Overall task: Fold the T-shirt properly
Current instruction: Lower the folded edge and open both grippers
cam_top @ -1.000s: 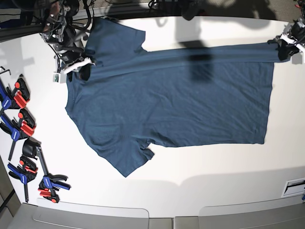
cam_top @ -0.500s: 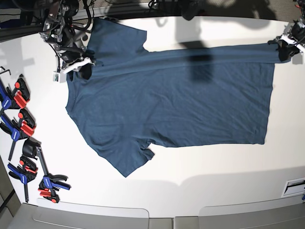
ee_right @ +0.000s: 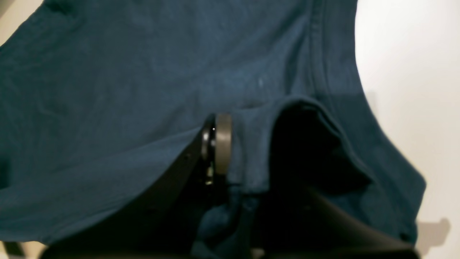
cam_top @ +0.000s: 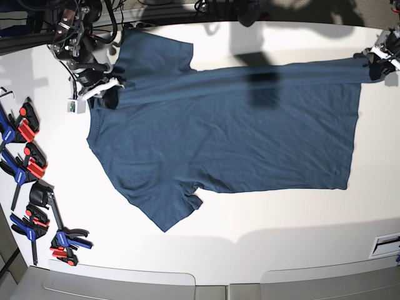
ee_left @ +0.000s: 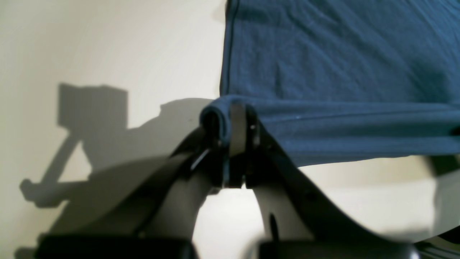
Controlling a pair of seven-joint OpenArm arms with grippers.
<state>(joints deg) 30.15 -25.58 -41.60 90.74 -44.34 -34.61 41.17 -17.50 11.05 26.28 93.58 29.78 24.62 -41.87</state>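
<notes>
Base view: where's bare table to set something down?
Free: the wide strip of table below the T-shirt, and the patch right of its hem. Crowded: the clamps along the left edge, and both far corners, where right gripper and left gripper pinch the T-shirt.

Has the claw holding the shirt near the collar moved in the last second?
Yes. The right gripper has slid slightly toward the table's near edge, pulling the T-shirt with it.

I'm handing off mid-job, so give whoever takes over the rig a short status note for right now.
Left gripper: shut on the T-shirt, pinching a bunched hem corner.
Right gripper: shut on the T-shirt near the collar, at the shoulder.
The shirt lies spread across the white table, its far edge pulled taut between the two grips.
Done: both grips taken. Left: all the folding; no fold is laid yet.
</notes>
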